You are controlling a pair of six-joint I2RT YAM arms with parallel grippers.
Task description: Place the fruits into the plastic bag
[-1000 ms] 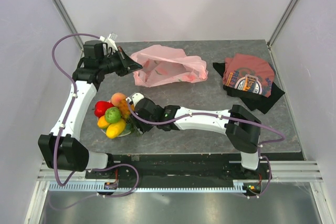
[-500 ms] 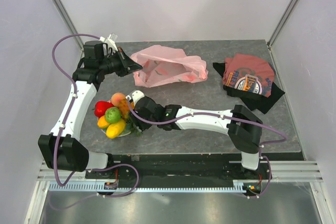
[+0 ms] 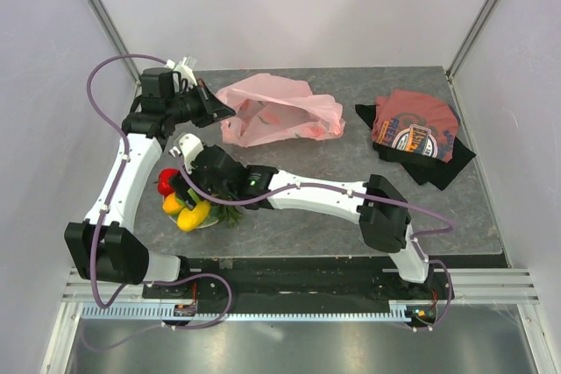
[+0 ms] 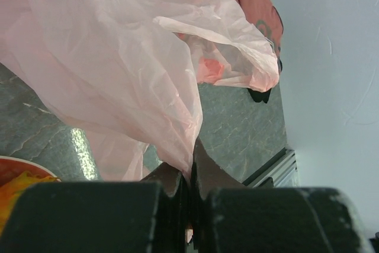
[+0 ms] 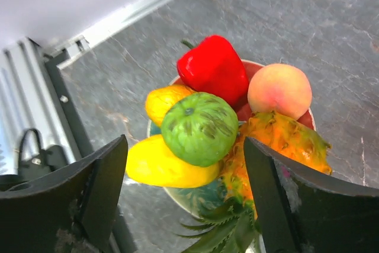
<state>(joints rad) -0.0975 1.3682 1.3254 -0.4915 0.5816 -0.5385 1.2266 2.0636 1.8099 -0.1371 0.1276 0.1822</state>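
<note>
The left arm rises along the table's (image 3: 351,164) left side and bends at the elbow toward the middle. Its left pincer (image 3: 215,109) is pressed together on a fold of the plastic bag (image 3: 280,111); in the left wrist view the thin film runs down between the closed fingers (image 4: 177,185).

The right arm stretches low across the table from right to left. Its right pincer (image 5: 185,143) hangs over the plate (image 5: 198,198) with its jaws wide apart, touching nothing.

The plastic bag lies at the far middle of the table, its long axis running left to right. It is pale pink, translucent and crinkled.

The fruits are heaped on the plate at the near left. The green round one (image 5: 198,127) sits on top, with a bumpy skin. Beneath it are two smooth yellow mangoes (image 5: 169,164), a glossy red pepper (image 5: 213,69) and a matt peach (image 5: 279,91). The scaly orange pineapple (image 5: 272,146) lies on its side, leaves toward the near edge.

A folded dark-red T-shirt (image 3: 416,133) lies far right.
</note>
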